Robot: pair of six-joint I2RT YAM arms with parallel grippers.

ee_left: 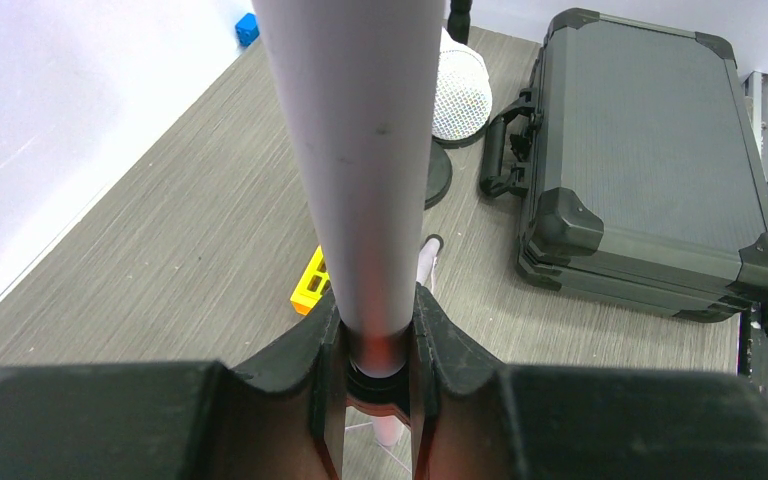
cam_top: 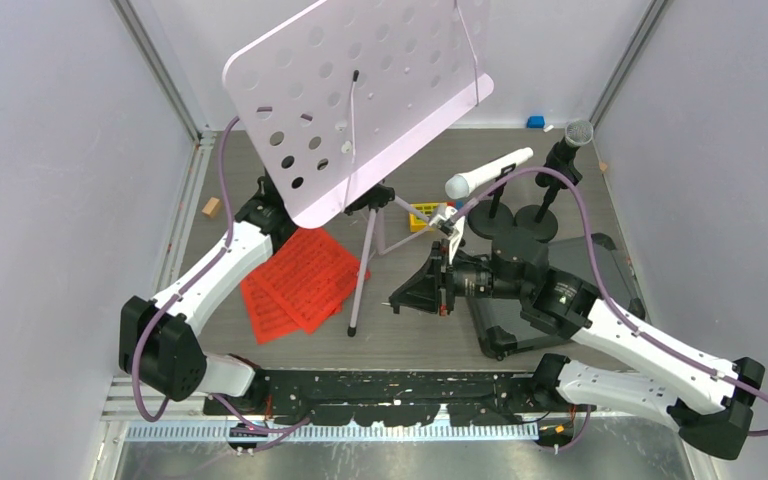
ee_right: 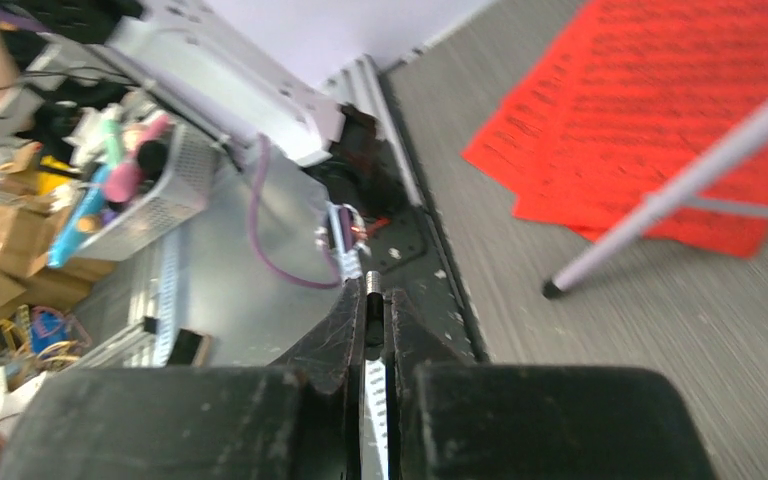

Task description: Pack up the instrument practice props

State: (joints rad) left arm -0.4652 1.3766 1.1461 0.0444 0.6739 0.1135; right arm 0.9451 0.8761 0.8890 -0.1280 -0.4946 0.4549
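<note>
The pale lilac perforated music desk (cam_top: 355, 95) stands tilted on its tripod legs (cam_top: 365, 270). My left gripper (ee_left: 378, 322) is shut on the stand's lilac pole (ee_left: 355, 150); in the top view it is mostly hidden behind the desk. Red sheet-music pages (cam_top: 300, 282) lie flat on the table under the stand and also show in the right wrist view (ee_right: 660, 100). The white microphone (cam_top: 488, 172) and the black grey-headed microphone (cam_top: 570, 140) sit in two black round-based holders (cam_top: 540, 215). My right gripper (cam_top: 400, 298) hovers right of the tripod, shut on a thin black metal-tipped rod (ee_right: 371, 290).
A dark hard case (ee_left: 640, 150) lies closed on the right, partly under my right arm (cam_top: 580, 310). A yellow block (cam_top: 422, 215) sits behind the tripod, a blue block (cam_top: 535, 122) at the back wall, a small tan block (cam_top: 211, 207) at the left.
</note>
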